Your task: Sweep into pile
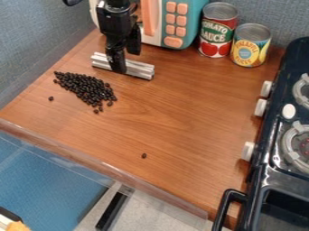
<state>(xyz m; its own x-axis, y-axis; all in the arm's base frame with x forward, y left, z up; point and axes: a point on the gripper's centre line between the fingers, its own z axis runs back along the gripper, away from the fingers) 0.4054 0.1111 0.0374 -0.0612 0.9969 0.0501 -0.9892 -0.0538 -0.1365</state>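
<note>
At the upper left of the wooden counter, the black gripper [119, 63] hangs down, shut on a silver metal bar [140, 69] with a ridged profile. The bar lies low over the wood, or on it, just behind and to the right of a pile of small black beans [87, 88]. That pile stretches slantwise, with a few beans loose at its lower right end. A single bean [50, 98] sits to the left of the pile. Another lone bean [144, 155] lies far forward, near the middle of the counter [181, 117].
Behind the gripper stands a toy microwave [172, 22]. Two cans, a red one [217, 31] and a yellow one [250, 46], are at the back. A black toy stove [271, 149] with white knobs borders the right side. A clear strip [109, 173] edges the counter's front.
</note>
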